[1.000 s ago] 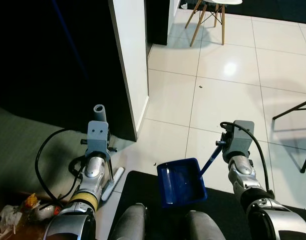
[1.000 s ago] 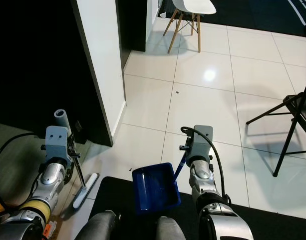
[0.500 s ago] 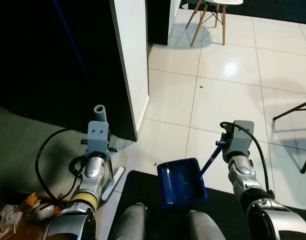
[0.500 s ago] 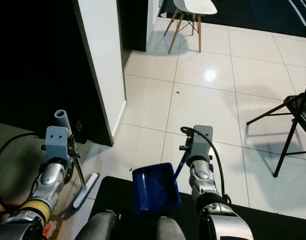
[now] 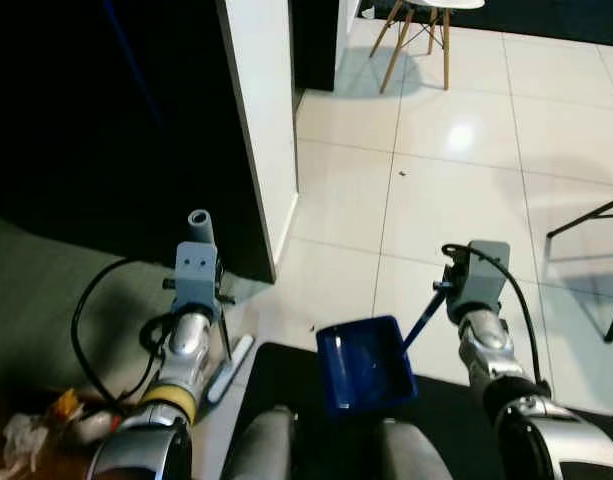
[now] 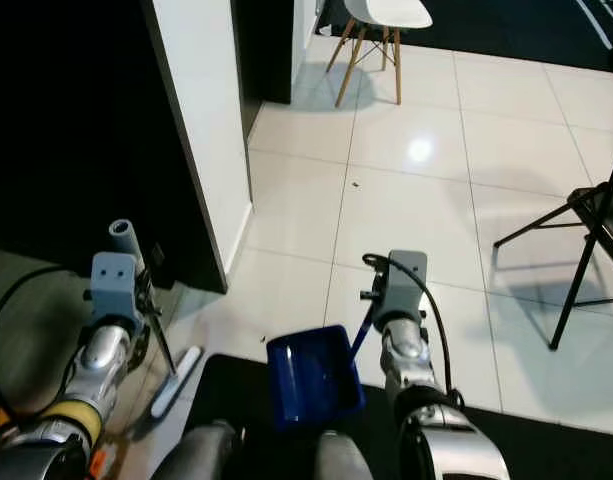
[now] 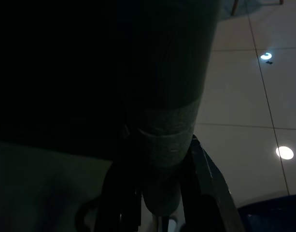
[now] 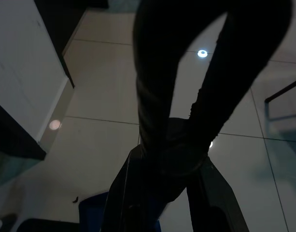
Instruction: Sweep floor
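Currently — walking up to the debris, both tools in hand.
left gripper (image 7: 160,193): clenching the broom handle (image 5: 198,228), lower left of the head view; fingers are closing around the grey shaft in the wrist view.
broom head (image 5: 229,355): resting low on the floor (image 5: 456,190), just beside the dark mat (image 5: 286,370).
right gripper (image 8: 162,193): gripping the dustpan's handle (image 5: 423,322), lower right of frame.
dustpan (image 5: 364,365): blue, hanging at bottom centre, just over the mat edge — apparently empty.
debris: small speck (image 5: 403,173) mid-frame on the white tile, another (image 5: 311,327) just left of the dustpan.
wall corner (image 5: 271,140): standing upper left — keeping the broom clear of it.
advice: setting the dustpan lip flat on tile, not mat, then drawing the broom toward it in short strokes.
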You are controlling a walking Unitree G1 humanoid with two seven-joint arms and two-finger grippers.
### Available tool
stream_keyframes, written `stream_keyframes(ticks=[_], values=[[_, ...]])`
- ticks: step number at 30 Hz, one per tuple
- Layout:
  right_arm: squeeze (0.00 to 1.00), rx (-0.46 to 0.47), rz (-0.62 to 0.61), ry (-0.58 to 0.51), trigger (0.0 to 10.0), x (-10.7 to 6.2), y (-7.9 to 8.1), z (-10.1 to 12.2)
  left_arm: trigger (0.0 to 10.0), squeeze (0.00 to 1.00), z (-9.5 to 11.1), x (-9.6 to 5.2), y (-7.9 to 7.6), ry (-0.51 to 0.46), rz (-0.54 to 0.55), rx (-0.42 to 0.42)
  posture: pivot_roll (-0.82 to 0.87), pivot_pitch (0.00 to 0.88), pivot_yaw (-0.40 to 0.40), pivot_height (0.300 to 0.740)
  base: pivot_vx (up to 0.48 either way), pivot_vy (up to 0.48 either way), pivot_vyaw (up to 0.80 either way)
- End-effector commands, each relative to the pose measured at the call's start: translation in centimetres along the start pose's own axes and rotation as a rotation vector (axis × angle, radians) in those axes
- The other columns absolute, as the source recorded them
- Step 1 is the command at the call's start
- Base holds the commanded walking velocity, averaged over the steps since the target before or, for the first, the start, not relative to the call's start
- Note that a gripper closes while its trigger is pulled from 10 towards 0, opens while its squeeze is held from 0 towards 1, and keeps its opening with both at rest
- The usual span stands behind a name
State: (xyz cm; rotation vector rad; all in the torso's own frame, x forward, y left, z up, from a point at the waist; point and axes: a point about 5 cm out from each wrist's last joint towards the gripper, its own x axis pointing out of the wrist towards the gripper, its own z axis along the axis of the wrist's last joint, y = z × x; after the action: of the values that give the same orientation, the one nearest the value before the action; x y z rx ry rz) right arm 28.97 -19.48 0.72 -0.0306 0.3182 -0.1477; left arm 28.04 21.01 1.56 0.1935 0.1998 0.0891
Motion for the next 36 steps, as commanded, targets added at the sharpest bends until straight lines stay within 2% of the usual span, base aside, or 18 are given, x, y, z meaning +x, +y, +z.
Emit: stream_keyframes(ticks=[1, 8, 9, 20, 36], values=[[0.0, -0.012, 0.014, 0.033, 10.0, -0.37, 0.38, -0.88, 10.0, 0.0, 0.43, 0.25, 0.58, -0.016, 0.011, 0.007, 0.02, 0.041, -0.026, 0.74, 0.0, 0.48, 0.0], [0.0, -0.011, 0.014, 0.032, 10.0, -0.38, 0.4, -0.89, 10.0, 0.0, 0.46, 0.27, 0.61, -0.016, 0.007, 0.011, 0.02, 0.044, -0.024, 0.74, 0.0, 0.408, 0.0], [0.0, -0.011, 0.014, 0.032, 10.0, -0.39, 0.41, -0.89, 10.0, 0.0, 0.65, 0.24, 0.46, -0.036, -0.01, 0.047, 0.02, 0.046, -0.024, 0.74, 0.0, 0.0, 0.0], [0.0, -0.012, 0.01, 0.033, 10.0, -0.47, 0.33, -1.03, 10.0, 0.0, 0.65, 0.19, 0.19, -0.039, -0.023, 0.058, 0.02, 0.053, -0.023, 0.74, 0.0, -0.467, 0.0], [0.0, 0.009, 0.001, 0.03, 10.0, -0.38, 0.13, -0.87, 10.0, 0.0, 0.95, 0.32, 0.71, -0.056, 0.022, 0.056, 0.02, 0.055, -0.025, 0.74, 0.0, 0.0, 0.0]])
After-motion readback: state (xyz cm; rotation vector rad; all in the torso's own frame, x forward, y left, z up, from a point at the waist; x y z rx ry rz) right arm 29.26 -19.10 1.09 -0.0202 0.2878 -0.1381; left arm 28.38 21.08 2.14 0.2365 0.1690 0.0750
